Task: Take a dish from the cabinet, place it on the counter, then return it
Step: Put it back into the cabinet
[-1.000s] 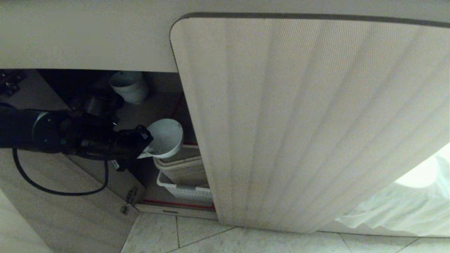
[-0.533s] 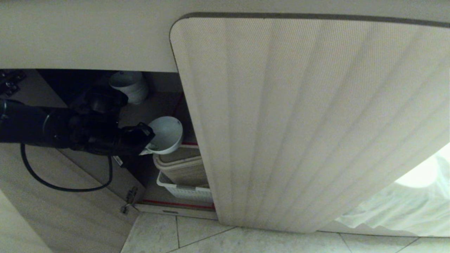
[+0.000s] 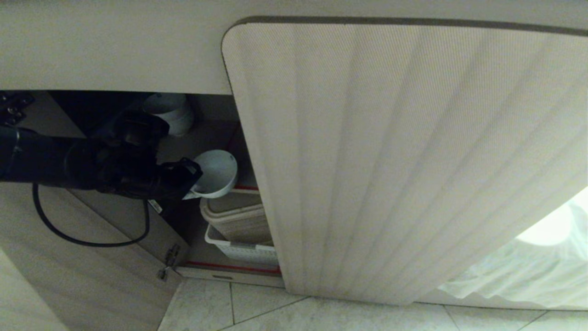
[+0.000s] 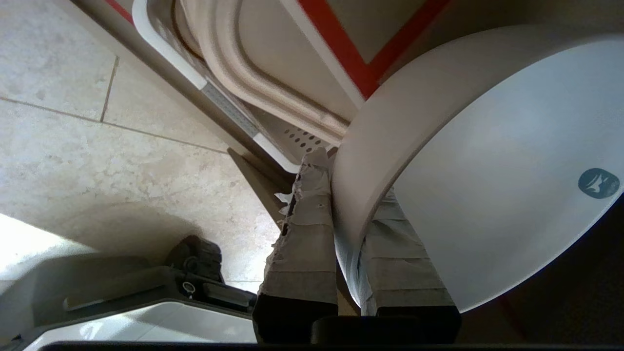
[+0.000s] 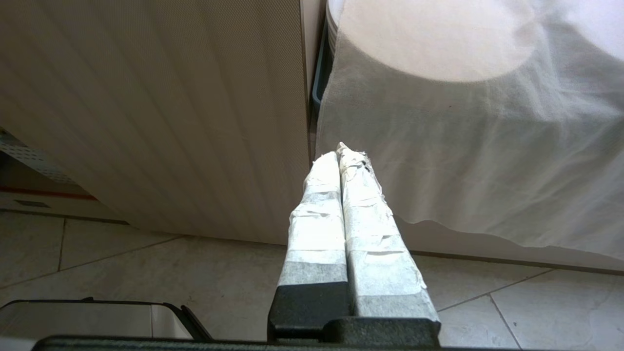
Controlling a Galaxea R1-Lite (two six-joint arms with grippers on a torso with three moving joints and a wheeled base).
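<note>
Gripping smooth, apparently ceramic round dish [image 3: 216, 171].

My head cam looks steeply down at the cabinet [image 3: 390, 161] front w/ the floor [image 3: 257, 312] at frame bottom. L wrist cam sits very close behind its end effector [image 4: 348, 185], facing the basket [image 4: 165, 53], which the head view shares. R wrist cam faces the door & white cloth [image 5: 463, 146], near floor level.
</note>
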